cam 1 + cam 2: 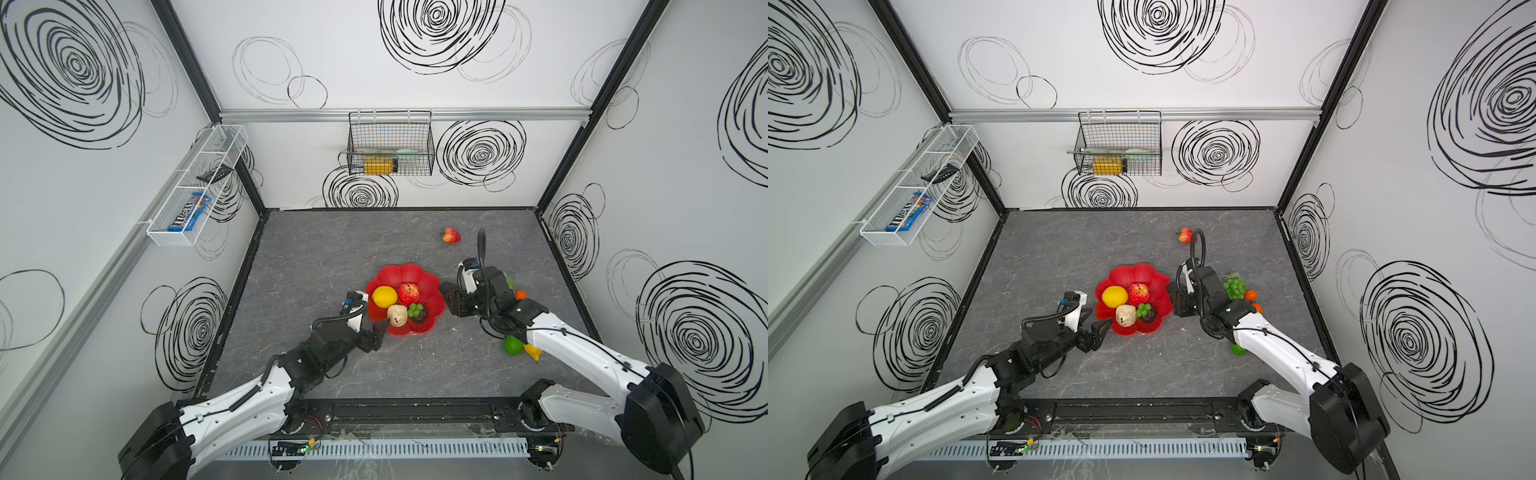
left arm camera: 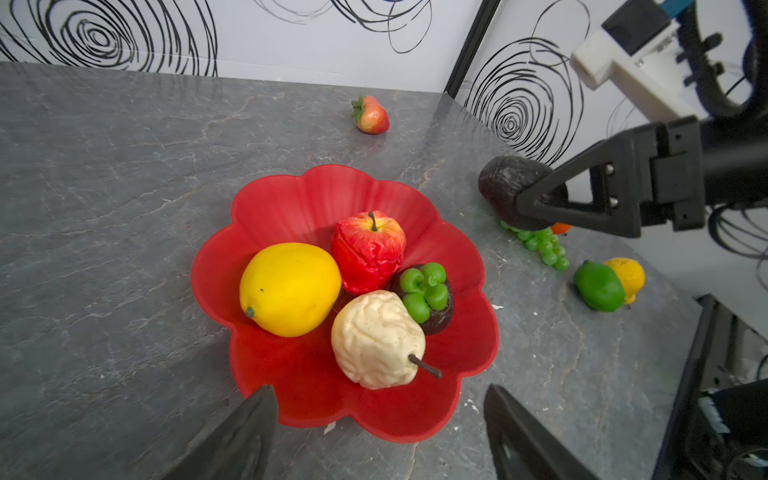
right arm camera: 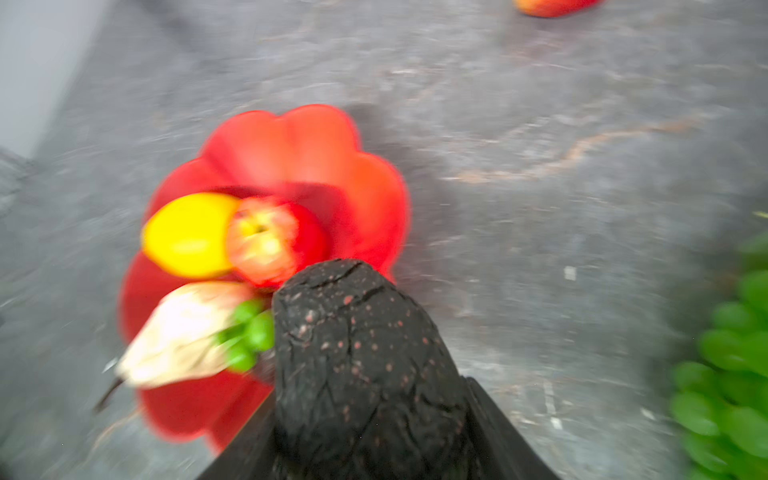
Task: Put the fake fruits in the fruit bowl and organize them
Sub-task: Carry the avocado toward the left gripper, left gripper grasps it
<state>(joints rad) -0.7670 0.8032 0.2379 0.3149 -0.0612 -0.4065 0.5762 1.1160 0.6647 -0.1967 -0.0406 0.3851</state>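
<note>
Right gripper (image 2: 523, 199) is noted clamped on the dark avocado (image 3: 365, 365), which is pinched between both jaws and carried clear of the table (image 1: 332, 249), just right of the fruit bowl (image 1: 409, 270). Left gripper (image 1: 380, 332) is seen at the bowl's near-left rim with jaws spread wide and nothing between them. Four fruits are counted in the bowl, bunched toward its near side: lemon (image 1: 384, 296) on the left, apple (image 1: 409, 293) beside it, pear (image 1: 397, 316) nearest, mangosteen (image 1: 417, 313) right of the pear. Far-right part of the bowl is bare. Outside it are noted the strawberry (image 1: 451, 235) toward the far side, grapes (image 1: 1234, 286) and two small oranges (image 1: 1250, 295) by the right arm, and lime (image 1: 513, 345) and a second lemon (image 1: 533, 352) partly hidden under that arm on the near right. Step in hand is judged to be the carry of the avocado to the bowl, with roughly half of the task done. Next move is judged to call for a short travel leftward over the rim, a lowering into the bare far-right part, and a release made low, so that the avocado is not dropped on the mangosteen or rolled out over the shallow edge.
</note>
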